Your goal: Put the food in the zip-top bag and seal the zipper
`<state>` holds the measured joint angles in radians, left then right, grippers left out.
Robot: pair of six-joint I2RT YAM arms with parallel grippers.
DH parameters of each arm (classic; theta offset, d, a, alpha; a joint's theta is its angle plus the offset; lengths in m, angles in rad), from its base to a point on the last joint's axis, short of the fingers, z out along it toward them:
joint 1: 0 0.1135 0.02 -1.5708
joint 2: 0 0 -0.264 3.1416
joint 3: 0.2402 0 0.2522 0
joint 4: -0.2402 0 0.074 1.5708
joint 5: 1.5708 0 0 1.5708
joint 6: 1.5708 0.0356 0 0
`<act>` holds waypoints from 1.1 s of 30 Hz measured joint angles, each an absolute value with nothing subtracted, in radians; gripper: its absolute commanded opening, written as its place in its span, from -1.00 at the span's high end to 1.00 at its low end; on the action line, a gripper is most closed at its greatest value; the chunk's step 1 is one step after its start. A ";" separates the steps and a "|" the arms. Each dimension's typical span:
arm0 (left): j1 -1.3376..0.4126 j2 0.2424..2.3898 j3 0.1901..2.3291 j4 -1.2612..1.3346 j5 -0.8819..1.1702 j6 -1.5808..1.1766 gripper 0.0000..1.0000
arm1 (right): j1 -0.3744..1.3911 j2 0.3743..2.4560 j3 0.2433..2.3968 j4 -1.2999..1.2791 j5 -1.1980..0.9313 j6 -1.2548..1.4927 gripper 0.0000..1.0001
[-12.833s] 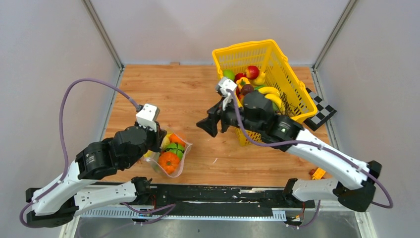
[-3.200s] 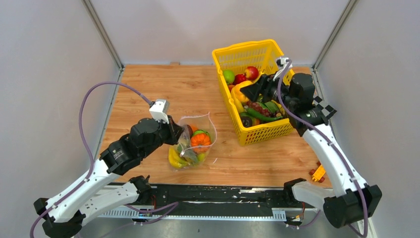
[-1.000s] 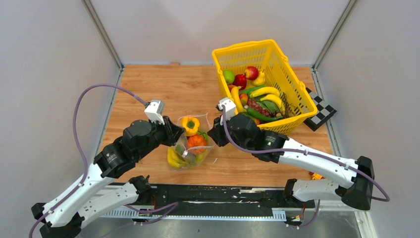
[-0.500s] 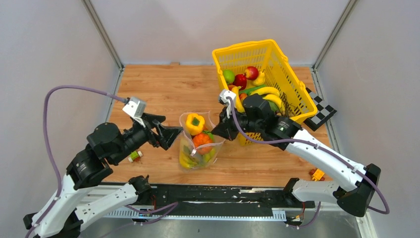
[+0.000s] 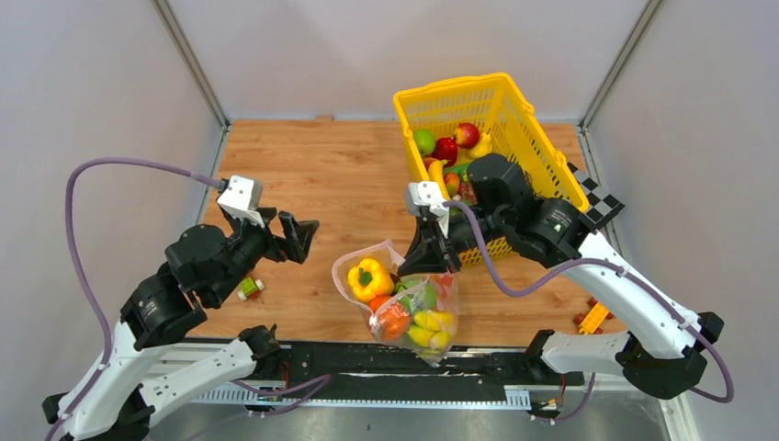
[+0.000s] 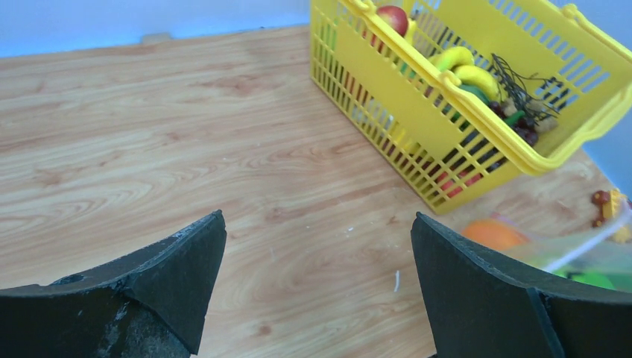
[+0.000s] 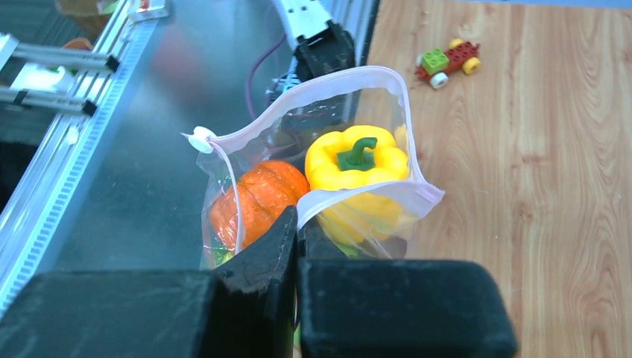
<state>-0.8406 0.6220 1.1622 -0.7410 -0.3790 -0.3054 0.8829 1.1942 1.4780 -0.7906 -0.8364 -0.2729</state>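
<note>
Clear zip-top bag (image 5: 424, 310) holding yellow pepper (image 5: 369, 278) is hanging from right jaws pinching its rim; left jaws are standing spread.

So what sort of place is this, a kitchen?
Probably a robot test booth, not a kitchen: plain grey walls box in a wooden table, toy food fills a yellow basket, and a checkerboard card lies beside it.

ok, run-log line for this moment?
left gripper: open, off the zip-top bag | right gripper: shut on its rim, bag hanging | zipper: unsealed | yellow pepper on top | more food in basket
</note>
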 measured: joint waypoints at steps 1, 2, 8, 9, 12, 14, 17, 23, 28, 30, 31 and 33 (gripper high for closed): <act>-0.841 0.619 1.162 -0.741 -0.395 -0.304 -1.00 | 0.883 1.194 1.487 -0.812 -0.860 -0.298 1.00; -0.841 0.614 1.162 -0.741 -0.408 -0.302 -1.00 | 0.883 1.194 1.492 -0.830 -0.880 -0.322 1.00; -0.841 0.548 1.158 -0.722 -0.424 -0.276 -1.00 | 0.883 1.184 1.496 -0.968 -1.015 -0.524 1.00; -0.841 0.541 1.156 -0.717 -0.420 -0.272 -1.00 | 0.883 1.181 1.496 -0.986 -1.031 -0.555 1.00; -0.841 0.535 1.156 -0.702 -0.393 -0.258 -1.00 | 0.883 1.176 1.496 -1.040 -1.073 -0.659 1.00; -0.841 0.542 1.151 -0.691 -0.370 -0.249 -1.00 | 0.883 1.178 1.496 -1.059 -1.077 -0.696 1.00; -0.840 0.572 1.141 -0.668 -0.310 -0.228 -1.00 | 0.884 1.198 1.494 -1.049 -1.029 -0.709 0.99; -0.841 0.646 1.076 -0.611 -0.172 -0.180 -1.00 | 0.869 1.368 1.507 -1.014 -0.898 -0.710 0.87; -0.841 0.672 0.997 -0.572 -0.094 -0.152 -1.00 | 0.844 1.537 1.582 -1.034 -0.835 -0.754 0.84; -0.841 0.672 0.962 -0.555 -0.078 -0.147 -1.00 | 0.834 1.567 1.613 -1.053 -0.824 -0.767 0.83; -0.841 0.671 0.950 -0.551 -0.075 -0.146 -1.00 | 0.833 1.573 1.625 -1.059 -0.822 -0.771 0.83; -0.841 0.661 0.928 -0.538 -0.075 -0.142 -1.00 | 0.830 1.579 1.652 -1.071 -0.823 -0.783 0.83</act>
<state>-0.8406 0.6609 0.9276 -0.5381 -0.0753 -0.1421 0.8299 1.5787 1.6516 -1.0706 -0.8234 -0.7834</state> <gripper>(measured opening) 1.000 0.082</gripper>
